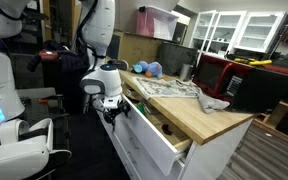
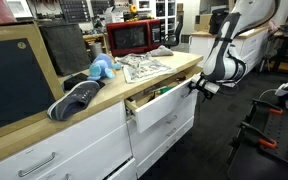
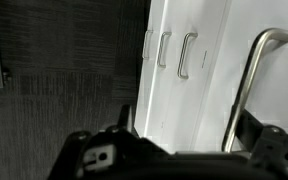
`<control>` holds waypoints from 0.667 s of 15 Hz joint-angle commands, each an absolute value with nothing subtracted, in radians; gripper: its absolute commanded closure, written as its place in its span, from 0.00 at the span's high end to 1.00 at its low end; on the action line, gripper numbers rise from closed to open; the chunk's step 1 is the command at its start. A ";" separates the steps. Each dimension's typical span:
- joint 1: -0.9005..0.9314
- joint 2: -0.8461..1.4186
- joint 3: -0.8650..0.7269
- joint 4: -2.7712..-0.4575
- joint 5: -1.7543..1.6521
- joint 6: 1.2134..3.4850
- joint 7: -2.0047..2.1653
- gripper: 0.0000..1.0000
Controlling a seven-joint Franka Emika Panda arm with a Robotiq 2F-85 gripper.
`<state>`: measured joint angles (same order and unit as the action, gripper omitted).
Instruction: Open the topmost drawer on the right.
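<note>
The topmost drawer [image 1: 162, 128] [image 2: 162, 106] under the wooden counter stands pulled partway out in both exterior views, its pale wood box showing a few small items. My gripper [image 1: 113, 108] [image 2: 200, 88] is at the handle near the middle of its flat white front. In the wrist view the gripper [image 3: 184, 125] is open, with its fingers [image 3: 125, 120] spread wide across the white front [image 3: 199, 90]. The silver handle [image 3: 250, 85] runs just inside the right finger; I cannot tell whether they touch.
On the wooden counter [image 1: 209, 118] [image 2: 109, 88] lie a newspaper [image 1: 170, 88] [image 2: 144, 67], a blue plush toy [image 1: 149, 69] [image 2: 102, 68], a red microwave [image 1: 217, 72] [image 2: 134, 37] and a dark shoe [image 2: 76, 98]. Other drawer handles [image 3: 187, 55] line the cabinet. A white robot [image 1: 6, 110] stands nearby.
</note>
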<state>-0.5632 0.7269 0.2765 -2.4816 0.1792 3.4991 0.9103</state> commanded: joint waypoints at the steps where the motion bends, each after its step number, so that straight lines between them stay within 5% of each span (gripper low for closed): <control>1: -0.597 0.708 0.308 -2.443 0.149 3.497 0.908 1.00; 10: -0.659 0.713 0.359 -2.433 0.125 3.469 0.891 1.00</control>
